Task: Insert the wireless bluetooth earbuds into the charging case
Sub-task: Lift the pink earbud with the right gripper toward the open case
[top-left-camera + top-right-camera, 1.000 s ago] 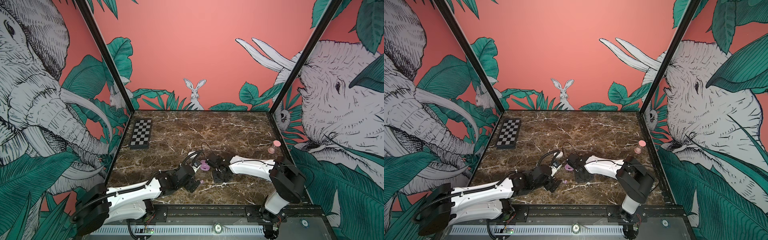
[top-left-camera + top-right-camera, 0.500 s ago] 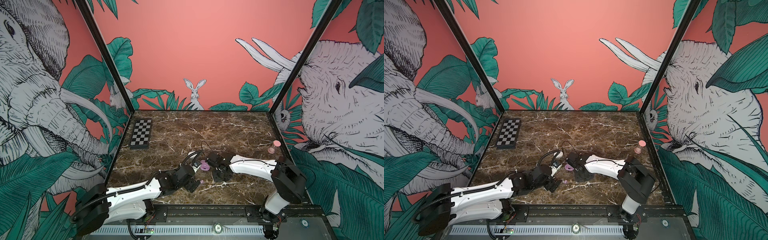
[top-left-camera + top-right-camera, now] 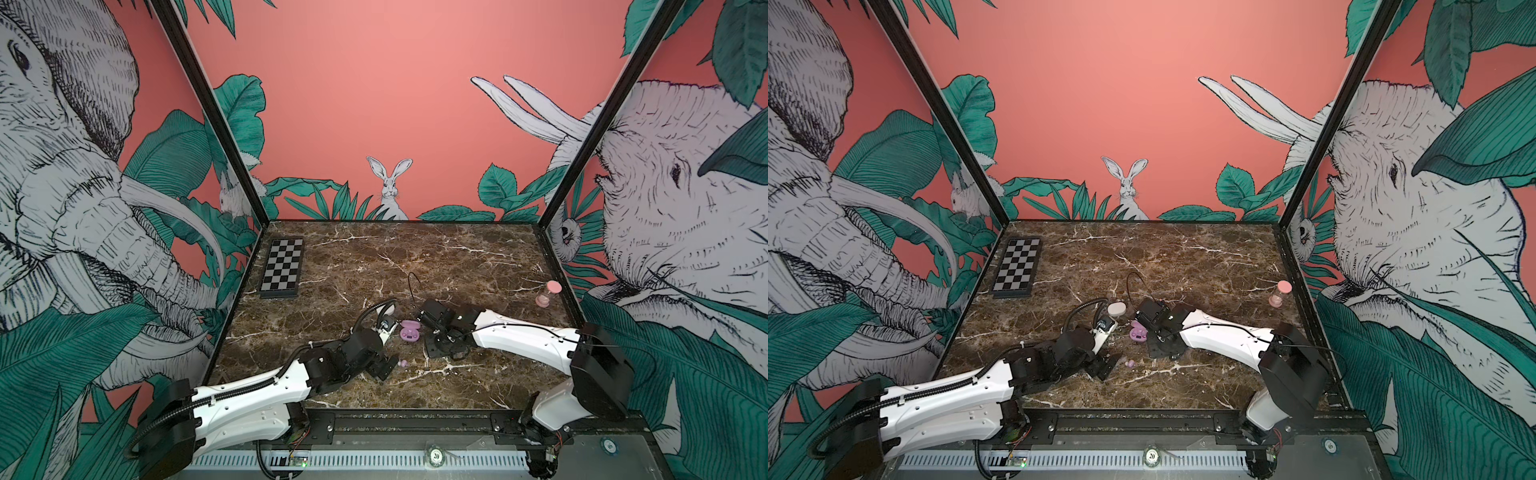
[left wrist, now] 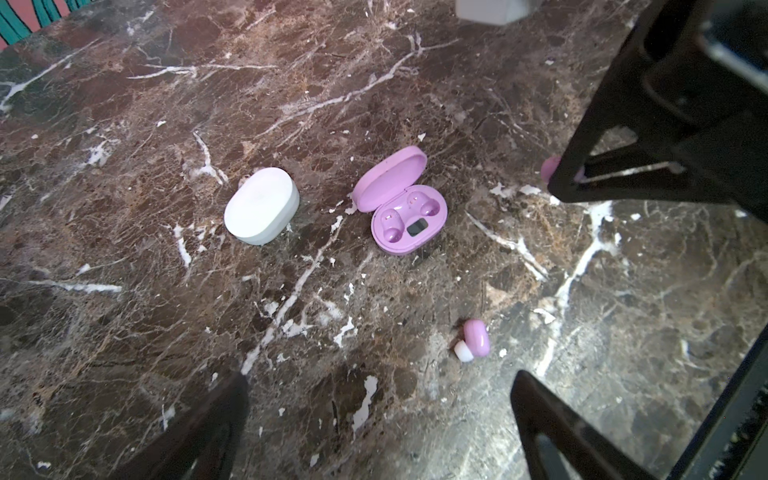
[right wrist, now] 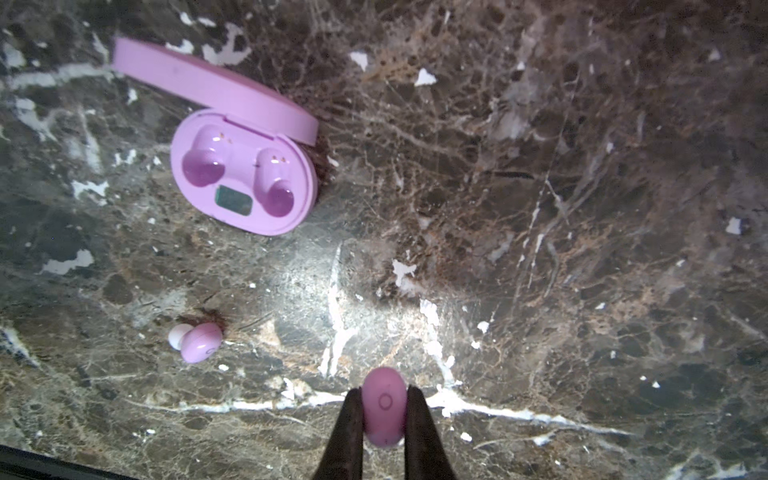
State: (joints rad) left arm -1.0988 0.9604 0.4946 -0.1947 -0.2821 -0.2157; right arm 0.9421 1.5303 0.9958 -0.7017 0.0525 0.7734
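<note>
The lilac charging case (image 5: pixel 245 178) lies open on the marble, lid tipped back, and both of its wells are bare; it also shows in both top views (image 3: pixel 409 330) (image 3: pixel 1138 332). My right gripper (image 5: pixel 384 409) is shut on one lilac earbud (image 5: pixel 384 405), held a little above the table, to the right of the case in a top view. A second lilac earbud (image 4: pixel 476 338) with a white tip lies loose on the marble (image 3: pixel 402 363). My left gripper (image 4: pixel 376 382) stands open, and that loose earbud lies just ahead of its fingers.
A closed white case (image 4: pixel 262 205) sits beside the lilac case, on its left (image 3: pixel 1116 308). A chessboard (image 3: pixel 282 272) lies at the back left. A pink hourglass (image 3: pixel 547 293) stands by the right wall. A black cable loop (image 3: pixel 411 282) rises from the right wrist.
</note>
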